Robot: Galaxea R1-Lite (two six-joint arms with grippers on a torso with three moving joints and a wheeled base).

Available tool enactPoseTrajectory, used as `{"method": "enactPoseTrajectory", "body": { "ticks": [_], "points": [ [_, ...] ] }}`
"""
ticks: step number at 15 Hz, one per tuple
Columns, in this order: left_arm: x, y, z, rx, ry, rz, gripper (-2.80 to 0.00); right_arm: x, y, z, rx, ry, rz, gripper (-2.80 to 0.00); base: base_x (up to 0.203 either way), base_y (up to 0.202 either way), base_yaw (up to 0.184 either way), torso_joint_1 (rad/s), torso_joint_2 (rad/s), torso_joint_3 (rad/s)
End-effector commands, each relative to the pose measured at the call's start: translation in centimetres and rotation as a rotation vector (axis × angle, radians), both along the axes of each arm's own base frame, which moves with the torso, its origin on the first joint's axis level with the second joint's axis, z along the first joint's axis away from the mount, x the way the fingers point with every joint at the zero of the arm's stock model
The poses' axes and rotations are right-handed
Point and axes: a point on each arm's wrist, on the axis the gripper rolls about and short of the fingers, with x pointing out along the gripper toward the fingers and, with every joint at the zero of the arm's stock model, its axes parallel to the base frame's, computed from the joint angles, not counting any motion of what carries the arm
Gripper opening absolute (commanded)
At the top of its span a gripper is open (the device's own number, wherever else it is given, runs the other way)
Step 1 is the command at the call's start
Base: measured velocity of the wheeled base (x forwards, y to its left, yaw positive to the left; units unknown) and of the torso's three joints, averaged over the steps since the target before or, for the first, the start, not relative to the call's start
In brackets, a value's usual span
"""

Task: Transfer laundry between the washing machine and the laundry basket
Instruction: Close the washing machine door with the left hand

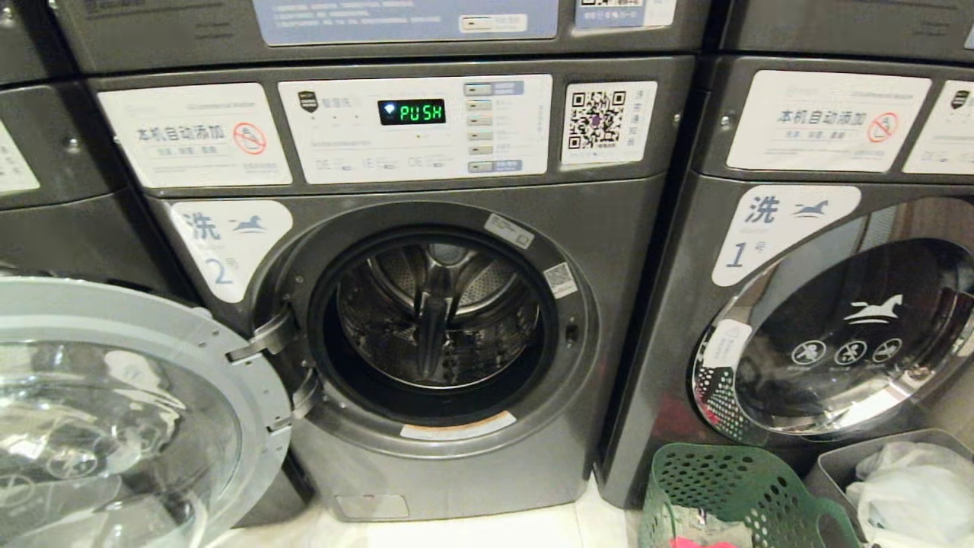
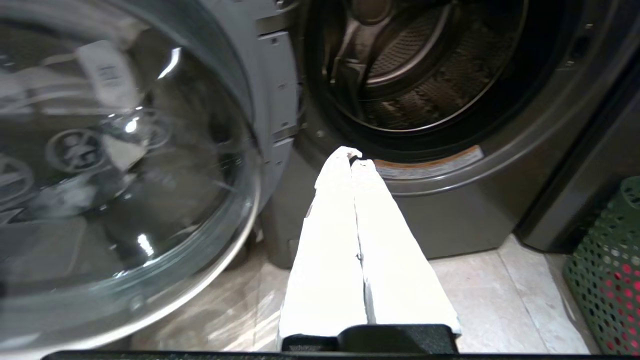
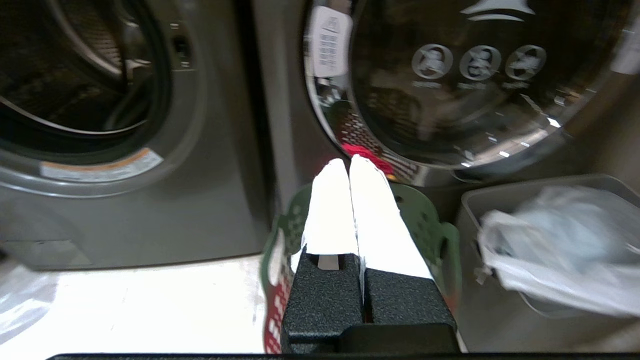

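Grey steel washing machine (image 1: 426, 320) stands open, its drum looking bare. The green basket (image 1: 730, 495) with laundry sits right of it. Left gripper (image 2: 352, 157) and right gripper (image 3: 347, 167) hang pressed together, empty. Nothing begun; next, likely reach into the basket.

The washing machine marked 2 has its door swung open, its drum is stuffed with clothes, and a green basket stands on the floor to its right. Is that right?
Not quite. The head view shows the drum of the washing machine bare, with no clothes inside. The door is swung open, and the green basket stands on the floor to its right.
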Motion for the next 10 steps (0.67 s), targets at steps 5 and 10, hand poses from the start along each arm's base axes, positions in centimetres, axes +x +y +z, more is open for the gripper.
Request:
{"method": "enactPoseTrajectory", "body": {
  "ticks": [5, 10],
  "points": [
    [0.0, 0.0, 0.01, -0.002, -0.001, 0.002, -2.8, 0.01, 0.0, 0.01, 0.0, 0.001, 0.001, -2.8, 0.0, -0.001, 0.018, 0.001, 0.0, 0.0],
    [0.0, 0.01, 0.03, -0.006, -0.003, 0.003, -2.8, 0.01, 0.0, 0.01, 0.0, 0.001, 0.0, -2.8, -0.116, 0.0, 0.0, 0.003, 0.0, 0.001]
  ]
}}
